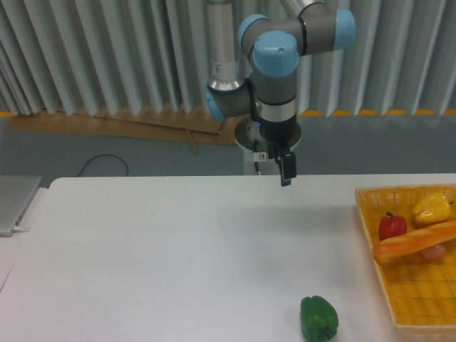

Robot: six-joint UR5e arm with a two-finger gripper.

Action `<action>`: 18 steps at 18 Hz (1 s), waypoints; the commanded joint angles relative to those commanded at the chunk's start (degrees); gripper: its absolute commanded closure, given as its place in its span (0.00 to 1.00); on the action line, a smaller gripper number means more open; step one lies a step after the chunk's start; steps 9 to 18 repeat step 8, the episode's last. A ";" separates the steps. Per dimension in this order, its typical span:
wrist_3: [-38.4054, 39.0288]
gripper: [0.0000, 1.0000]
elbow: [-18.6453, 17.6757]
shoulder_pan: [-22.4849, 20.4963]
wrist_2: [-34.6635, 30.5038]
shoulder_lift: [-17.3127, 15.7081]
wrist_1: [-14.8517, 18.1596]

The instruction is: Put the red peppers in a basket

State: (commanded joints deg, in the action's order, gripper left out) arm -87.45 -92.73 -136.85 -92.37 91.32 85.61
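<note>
Red pepper lies in the basket, by its left wall.

Glossy, light and firm-looking, probably slippery; I'd grip across its rounded body, not the stem. The gripper hangs empty over the table's far edge; finger gap indiscernible.

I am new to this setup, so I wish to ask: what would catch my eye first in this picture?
First, the grey and blue arm hanging at the top centre, its gripper empty above the table's far edge. Next, the yellow-orange basket at the right edge, holding the red pepper, a yellow pepper and a long orange piece. A green pepper lies alone at the front.
</note>
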 joint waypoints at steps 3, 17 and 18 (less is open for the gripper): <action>0.00 0.00 0.00 0.09 -0.09 -0.26 0.09; 0.00 0.00 -0.17 0.09 -0.26 -0.35 0.09; 0.00 0.00 -0.17 0.09 -0.26 -0.35 0.09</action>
